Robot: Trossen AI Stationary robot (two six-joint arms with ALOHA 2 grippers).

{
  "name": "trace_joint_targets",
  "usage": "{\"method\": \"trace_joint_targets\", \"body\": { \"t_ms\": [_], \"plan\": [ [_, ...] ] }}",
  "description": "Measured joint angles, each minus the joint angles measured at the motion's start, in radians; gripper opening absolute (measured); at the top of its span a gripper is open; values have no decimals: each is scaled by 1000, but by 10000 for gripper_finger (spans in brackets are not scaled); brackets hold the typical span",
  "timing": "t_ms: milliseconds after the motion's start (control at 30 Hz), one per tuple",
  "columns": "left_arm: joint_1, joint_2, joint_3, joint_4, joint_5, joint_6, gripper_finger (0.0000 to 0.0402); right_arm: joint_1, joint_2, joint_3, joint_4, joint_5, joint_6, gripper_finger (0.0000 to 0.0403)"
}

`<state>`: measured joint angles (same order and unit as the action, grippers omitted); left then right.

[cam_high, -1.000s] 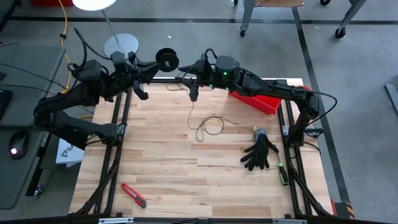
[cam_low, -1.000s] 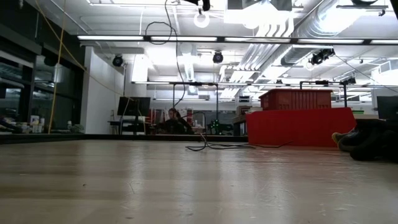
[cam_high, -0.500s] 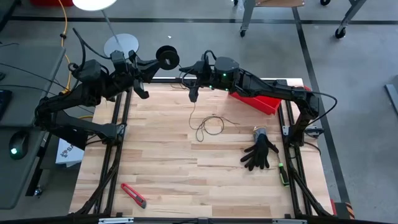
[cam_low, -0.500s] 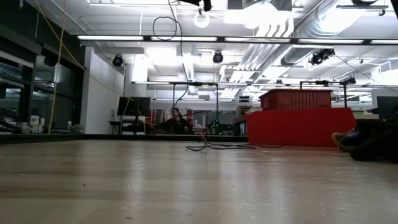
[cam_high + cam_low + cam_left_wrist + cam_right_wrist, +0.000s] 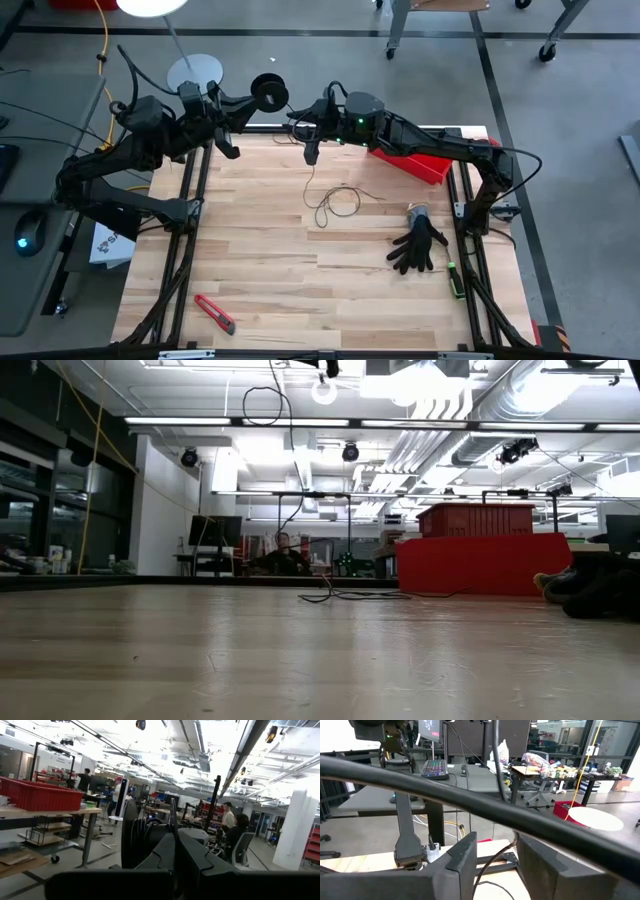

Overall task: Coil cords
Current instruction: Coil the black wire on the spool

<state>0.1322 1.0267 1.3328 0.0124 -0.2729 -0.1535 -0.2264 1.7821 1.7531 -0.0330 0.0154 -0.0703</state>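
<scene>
Left gripper (image 5: 250, 103) clamped on spool (image 5: 268, 94); right gripper (image 5: 312, 150), part-open around the cord (image 5: 335, 203), feed it taut above the worktop (image 5: 260, 250).

free: table (image 5: 260, 290) centre-front | obstacles: cord (image 5: 335, 203), black glove (image 5: 418, 245), red bin (image 5: 412, 162), red cutter (image 5: 214, 313)
</scene>
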Motion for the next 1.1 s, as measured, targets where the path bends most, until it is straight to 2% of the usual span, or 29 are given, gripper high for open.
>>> {"method": "trace_joint_targets", "body": {
  "t_ms": [500, 933, 1100],
  "plan": [
    [0, 0, 0, 0, -25, -2, 1, 0, 0, 0, 0, -2, 15, 129],
    [0, 0, 0, 1, -4, -19, 1, 0, 0, 0, 0, -5, 22, 129],
    [0, -5, 0, 2, 0, -21, 1, 0, 0, 0, 0, -5, 72, 129]
  ]
}}
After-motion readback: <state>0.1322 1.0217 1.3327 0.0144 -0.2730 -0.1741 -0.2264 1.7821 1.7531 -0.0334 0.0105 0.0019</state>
